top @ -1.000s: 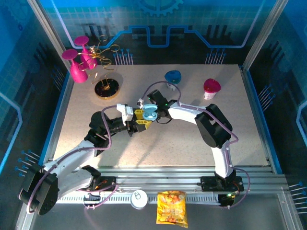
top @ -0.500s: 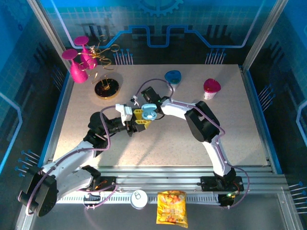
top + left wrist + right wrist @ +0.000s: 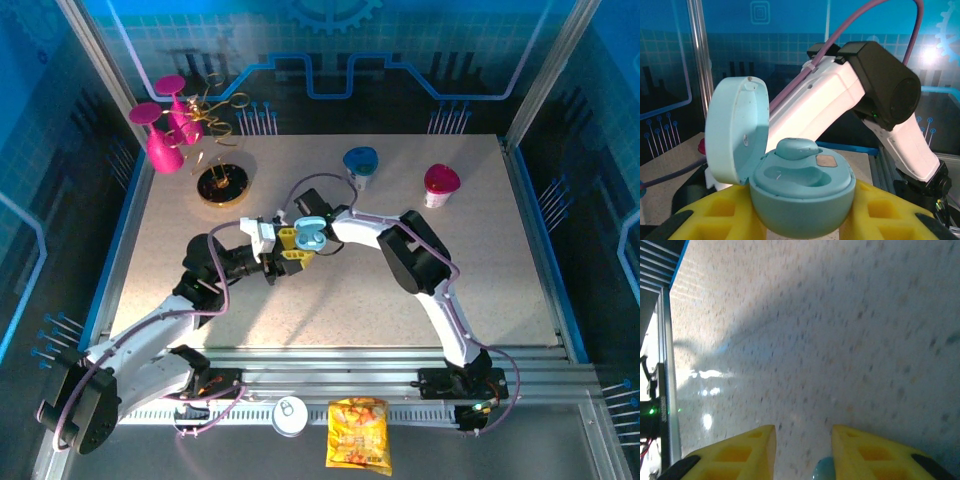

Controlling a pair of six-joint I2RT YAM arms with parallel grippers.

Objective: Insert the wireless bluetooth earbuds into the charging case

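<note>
My left gripper (image 3: 290,246) (image 3: 802,212) is shut on the pale blue charging case (image 3: 311,236) (image 3: 802,200), with a yellow finger pressed on each side. The lid (image 3: 735,137) stands open at the left. One pale blue earbud (image 3: 796,148) rests in the far slot, and the near slot is hollow. My right gripper (image 3: 295,212) (image 3: 802,440) hovers well below the case, pointing down at the table. Its yellow fingers stand apart. A small teal rounded thing (image 3: 824,470) shows low between them, against the right finger. I cannot tell what it is.
Pink goblets (image 3: 160,140) and a gold stand on a black disc (image 3: 222,184) stand at the back left. A blue cup (image 3: 360,160) and a pink cup (image 3: 440,183) stand at the back. A can (image 3: 290,414) and a snack bag (image 3: 358,433) lie on the near rail.
The right gripper has come down closer to the table. The left gripper and the case have stayed put.
</note>
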